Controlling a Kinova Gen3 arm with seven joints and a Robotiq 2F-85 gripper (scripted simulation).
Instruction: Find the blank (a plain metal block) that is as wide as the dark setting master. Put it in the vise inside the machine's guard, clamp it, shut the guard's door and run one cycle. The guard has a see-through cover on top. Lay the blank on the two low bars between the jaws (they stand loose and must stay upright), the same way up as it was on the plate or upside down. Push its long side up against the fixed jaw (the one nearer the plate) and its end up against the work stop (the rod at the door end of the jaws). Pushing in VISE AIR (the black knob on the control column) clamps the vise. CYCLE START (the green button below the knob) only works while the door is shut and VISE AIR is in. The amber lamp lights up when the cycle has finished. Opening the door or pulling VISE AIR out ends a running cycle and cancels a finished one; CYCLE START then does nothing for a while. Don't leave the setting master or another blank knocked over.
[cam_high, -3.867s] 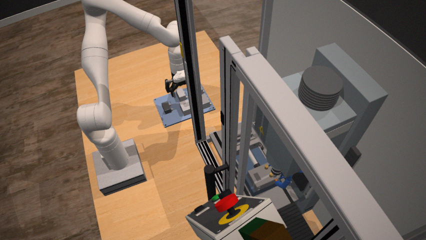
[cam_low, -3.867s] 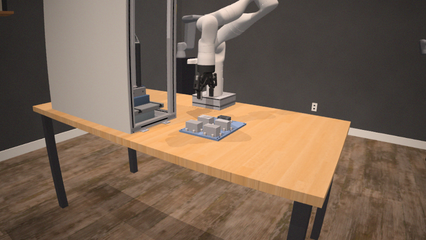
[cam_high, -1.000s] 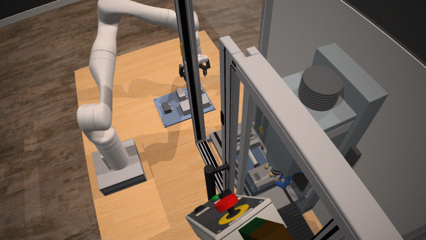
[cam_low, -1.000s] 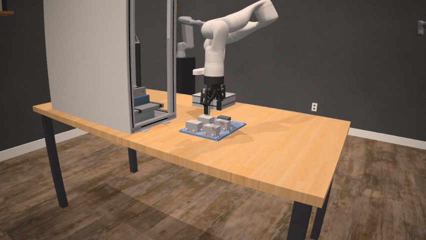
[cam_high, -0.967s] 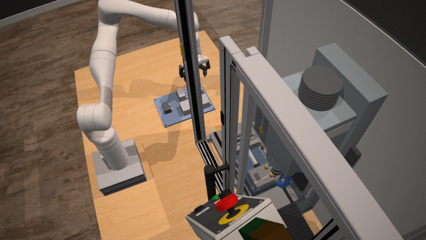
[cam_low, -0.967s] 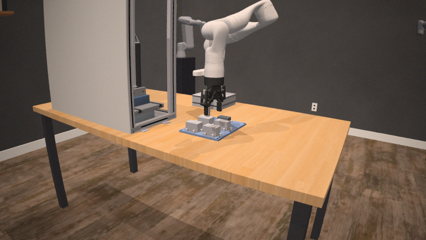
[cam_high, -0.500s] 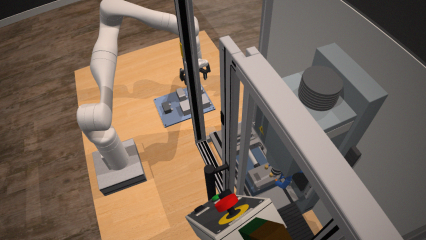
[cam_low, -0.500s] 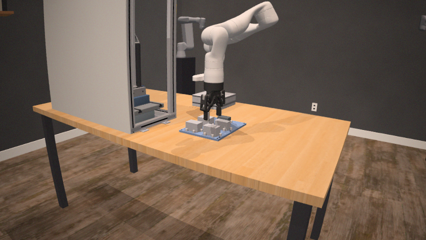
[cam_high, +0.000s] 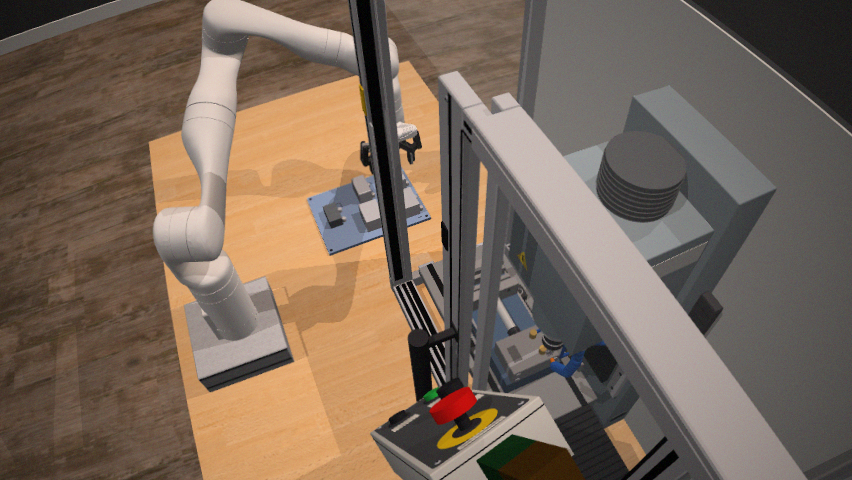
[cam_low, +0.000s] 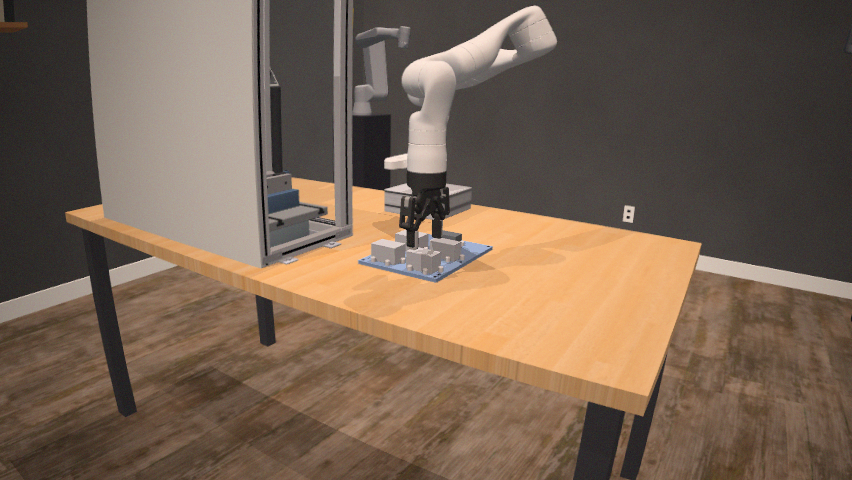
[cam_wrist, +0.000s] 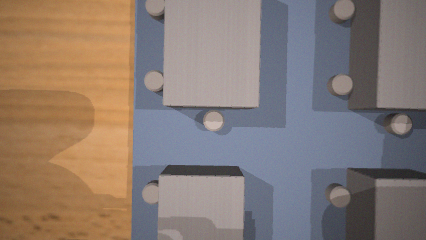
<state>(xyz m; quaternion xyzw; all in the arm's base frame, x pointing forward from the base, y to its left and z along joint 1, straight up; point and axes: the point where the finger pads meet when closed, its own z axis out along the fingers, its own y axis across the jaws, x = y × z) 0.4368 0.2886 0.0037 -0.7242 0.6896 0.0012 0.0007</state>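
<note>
My gripper (cam_high: 387, 158) (cam_low: 424, 237) is open and points down over the blue plate (cam_high: 342, 239) (cam_low: 476, 249). Its fingertips are low, near the blanks' tops; exact clearance is unclear. Four light grey blanks stand on the plate; the wrist view shows an upper left blank (cam_wrist: 212, 50), upper right blank (cam_wrist: 405, 55), lower left blank (cam_wrist: 200, 197) and lower right blank (cam_wrist: 400, 210). The fingers are outside that view. The dark setting master (cam_high: 332, 214) (cam_low: 451, 236) stands on the plate. The vise (cam_high: 524, 357) is partly visible inside the guard; its bars and work stop cannot be made out.
Small pins stand beside the blanks. A guard post (cam_high: 381, 137) (cam_low: 341, 119) rises between plate and machine. The control column (cam_high: 387, 444) carries a green button (cam_high: 430, 394) and a red mushroom button (cam_high: 453, 405). A black upright handle (cam_high: 420, 363) stands near the guard frame.
</note>
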